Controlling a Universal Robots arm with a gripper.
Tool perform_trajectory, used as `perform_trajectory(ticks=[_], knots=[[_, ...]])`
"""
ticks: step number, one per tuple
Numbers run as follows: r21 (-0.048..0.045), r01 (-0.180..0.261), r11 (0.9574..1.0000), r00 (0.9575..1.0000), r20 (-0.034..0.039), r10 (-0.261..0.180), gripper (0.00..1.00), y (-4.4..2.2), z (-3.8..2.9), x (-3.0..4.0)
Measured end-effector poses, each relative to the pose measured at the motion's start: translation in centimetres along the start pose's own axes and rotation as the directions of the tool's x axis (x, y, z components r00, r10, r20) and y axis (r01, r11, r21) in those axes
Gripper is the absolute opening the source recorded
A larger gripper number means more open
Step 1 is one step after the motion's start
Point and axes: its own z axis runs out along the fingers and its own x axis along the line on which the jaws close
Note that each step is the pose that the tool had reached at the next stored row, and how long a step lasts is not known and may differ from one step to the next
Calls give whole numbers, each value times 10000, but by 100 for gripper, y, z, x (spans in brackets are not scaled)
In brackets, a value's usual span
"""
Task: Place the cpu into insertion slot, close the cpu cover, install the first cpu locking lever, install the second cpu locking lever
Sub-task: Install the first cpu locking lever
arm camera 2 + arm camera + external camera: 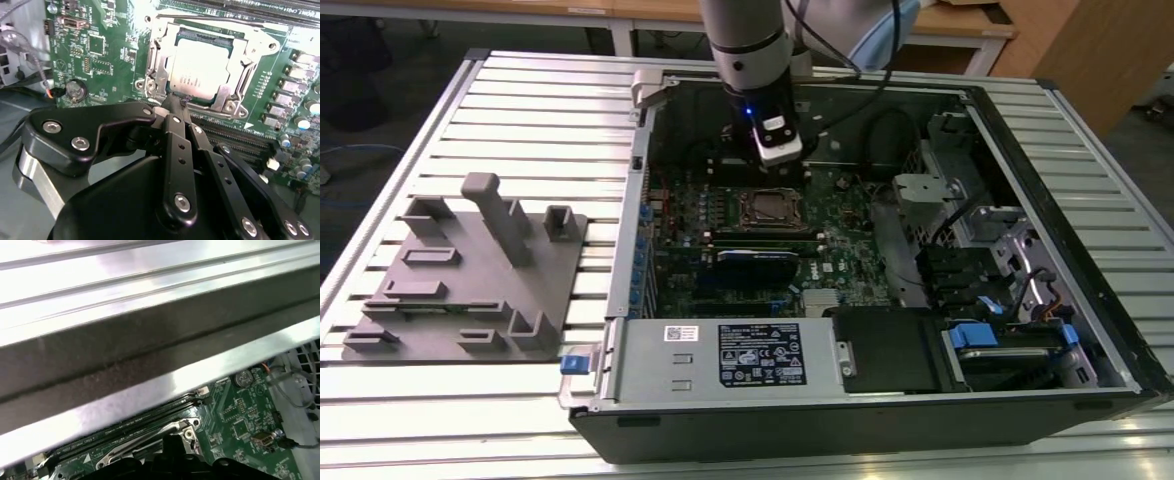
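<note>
Open computer case (854, 432), grey fixture tray (558, 272), slatted table (520, 110)

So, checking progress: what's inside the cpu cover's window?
The cpu, silvery top showing through the cpu cover. Contacts of the insertion slot beneath are hidden by it; the end effector hides part of the cover's edge.

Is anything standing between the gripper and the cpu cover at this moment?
Nothing visible does. In the second wrist view the gripper has its closed fingers right at the edge of the cpu cover, which lies down around the cpu.
</note>
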Motion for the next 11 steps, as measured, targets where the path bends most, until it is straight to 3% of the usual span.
perform_trajectory(ticks=[3,8,10,11], knots=[[4,-7,10000,10000,1,7,10,7,-51,-14],[5,-9,10000,10000,-10,9,10,7,-51,-14],[66,-9,10000,9999,-132,10,10,8,-51,-16],[116,-9,9999,9997,-234,12,10,8,-50,-17]])
